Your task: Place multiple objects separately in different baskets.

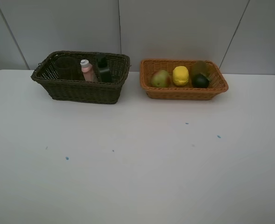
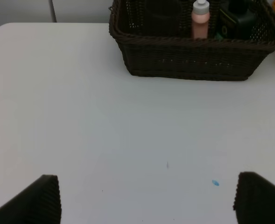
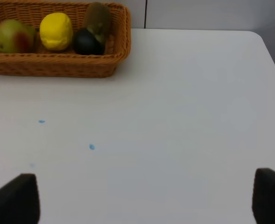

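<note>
A dark basket (image 1: 81, 79) on a white bench (image 1: 137, 163) holds a pink bottle (image 1: 87, 70), green bottle (image 1: 103, 69) and cup (image 1: 66, 67). Beside it, an orange basket (image 1: 184, 86) holds an apple (image 1: 160, 78), lemon (image 1: 180, 75), mangosteen (image 1: 200, 81) and kiwi (image 1: 200, 68). The left claw (image 2: 146, 198) and right claw (image 3: 146, 200) both stand apart, empty, above bare bench.

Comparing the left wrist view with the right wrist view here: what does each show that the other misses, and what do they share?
Only the left wrist view: the dark basket holding the pink bottle and dark green bottle.

Only the right wrist view: the orange basket with the apple, lemon, mangosteen and kiwi.

Both: white table with blue specks, and an open hand holding nothing.
</note>
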